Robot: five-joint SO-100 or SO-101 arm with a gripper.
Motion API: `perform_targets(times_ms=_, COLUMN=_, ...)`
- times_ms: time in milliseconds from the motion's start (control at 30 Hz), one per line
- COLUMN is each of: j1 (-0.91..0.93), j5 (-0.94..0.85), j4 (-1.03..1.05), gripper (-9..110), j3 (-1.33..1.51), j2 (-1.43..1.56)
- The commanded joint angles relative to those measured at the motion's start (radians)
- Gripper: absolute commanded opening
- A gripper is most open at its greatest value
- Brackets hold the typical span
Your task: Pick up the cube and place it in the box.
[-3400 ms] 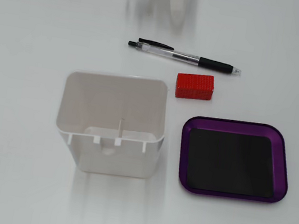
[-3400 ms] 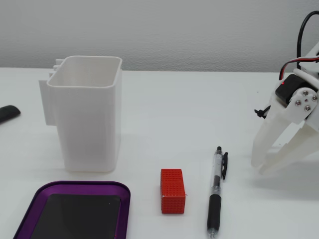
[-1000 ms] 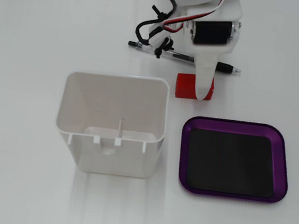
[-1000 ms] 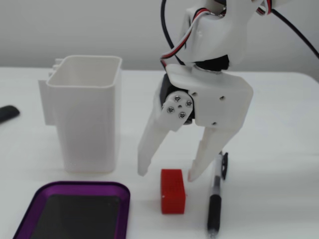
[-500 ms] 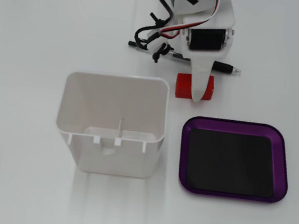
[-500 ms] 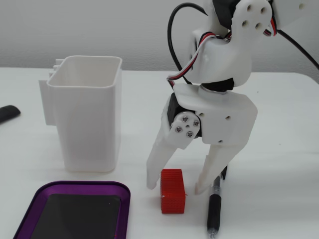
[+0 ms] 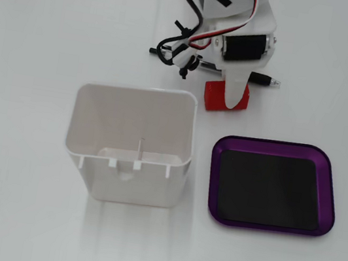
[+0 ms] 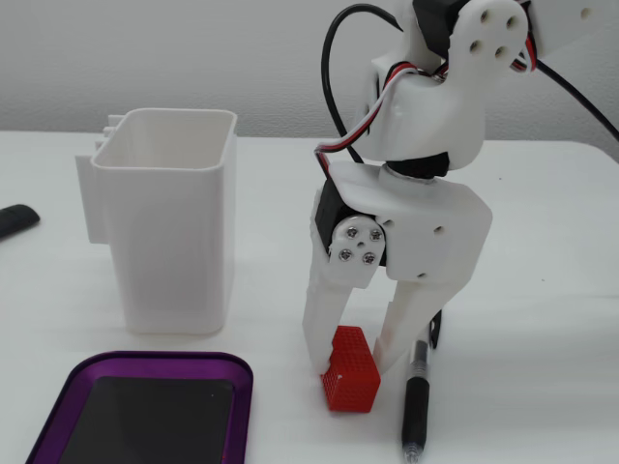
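The red ribbed cube (image 7: 216, 96) (image 8: 349, 375) rests on the white table just behind the purple-rimmed box (image 7: 330, 195) (image 8: 145, 360), whose black floor holds nothing. My white gripper (image 7: 229, 101) (image 8: 350, 363) comes down from above and straddles the cube. One finger (image 8: 322, 319) stands against the cube's left side and the other against its right side in a fixed view. The jaws look closed onto the cube. In a fixed view from above, one finger (image 7: 235, 94) covers part of the cube.
A tall white open-topped container (image 7: 129, 143) (image 8: 169, 232) stands next to the box and close to the cube. A black pen (image 7: 265, 80) (image 8: 416, 406) lies on the table touching distance from the gripper. A dark object (image 8: 14, 220) lies at the left edge.
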Motion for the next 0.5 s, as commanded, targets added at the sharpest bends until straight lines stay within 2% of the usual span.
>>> perform_targets(times_ms=0, j1=0.002, j5=-0.002, j4=0.003, gripper=-1, j3=-0.009, j2=0.026)
perform_targets(times_ms=233, j1=-0.006, j5=0.002, j4=0.124, gripper=-1, j3=-0.161, j2=0.178)
perform_targets(times_ms=467, j1=-0.006, j5=-0.008, j4=0.069, gripper=-1, j3=-0.192, j2=0.318)
